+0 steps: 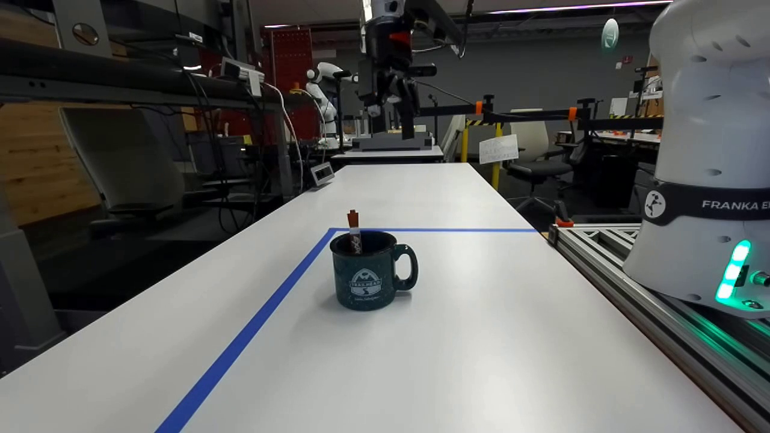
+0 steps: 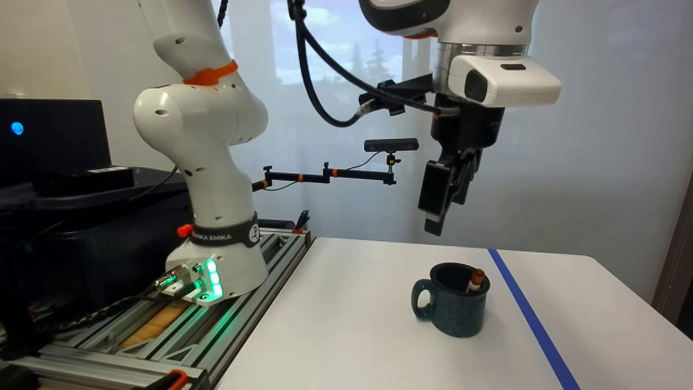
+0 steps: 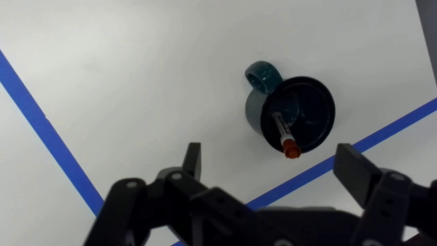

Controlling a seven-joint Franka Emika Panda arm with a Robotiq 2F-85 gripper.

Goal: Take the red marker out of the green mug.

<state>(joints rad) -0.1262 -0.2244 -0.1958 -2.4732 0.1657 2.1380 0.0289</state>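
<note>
Wrist view | pincer spread | marker inside mug | emblem only in an exterior view

Arm observed extended, its wrist positioned above the downward-pointing gripper, whose two black fingers stand well apart in the wrist view.

Chairs stand either side of the table before a grey wall; trees show through a window.
</note>
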